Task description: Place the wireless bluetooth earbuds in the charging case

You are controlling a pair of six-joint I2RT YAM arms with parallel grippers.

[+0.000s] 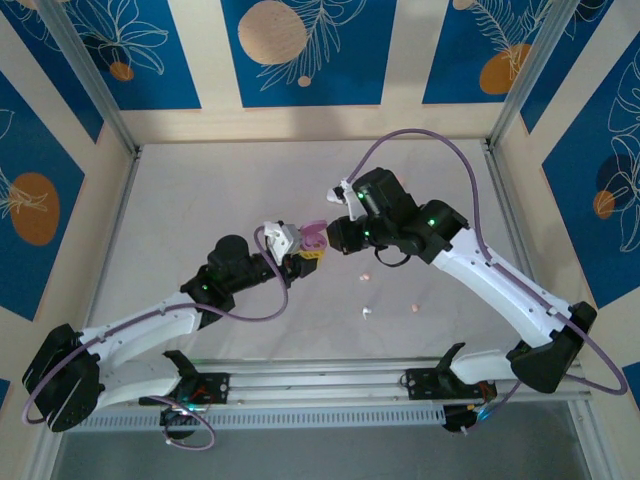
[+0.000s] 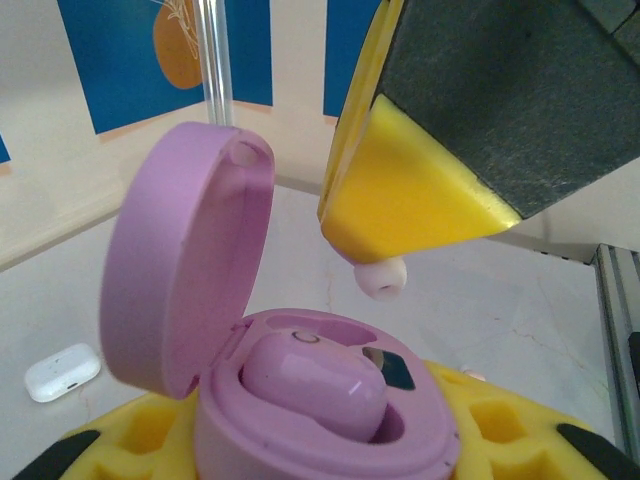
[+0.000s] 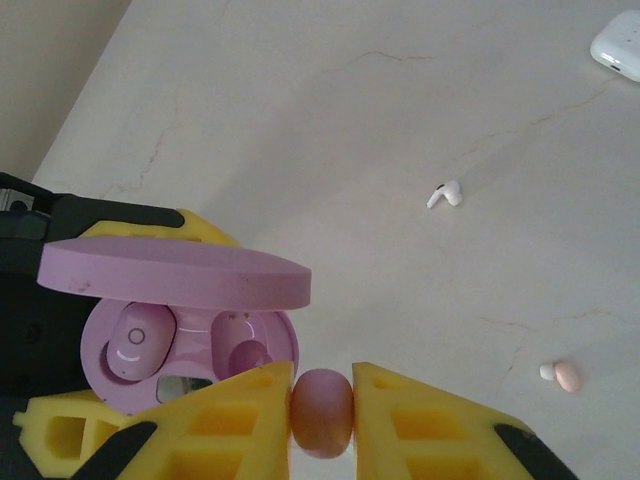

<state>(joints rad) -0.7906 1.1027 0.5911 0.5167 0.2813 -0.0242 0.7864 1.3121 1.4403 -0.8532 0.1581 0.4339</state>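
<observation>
You had both arms stretched inward, meeting over the middle of the table [image 1: 200, 190]. Your left gripper [image 1: 303, 256] was clamped on the open purple case [image 1: 312, 236], its lid raised. Your right gripper [image 3: 322, 400] pinched a purple earbud [image 3: 322, 420] in a narrow gap, just above the case's rim. The left wrist view showed another purple bud [image 2: 312, 388] seated inside. The right wrist view showed a white bud [image 3: 445, 193], a peach bud [image 3: 565, 376] and a white case [image 3: 620, 45] lying apart on the table.
</observation>
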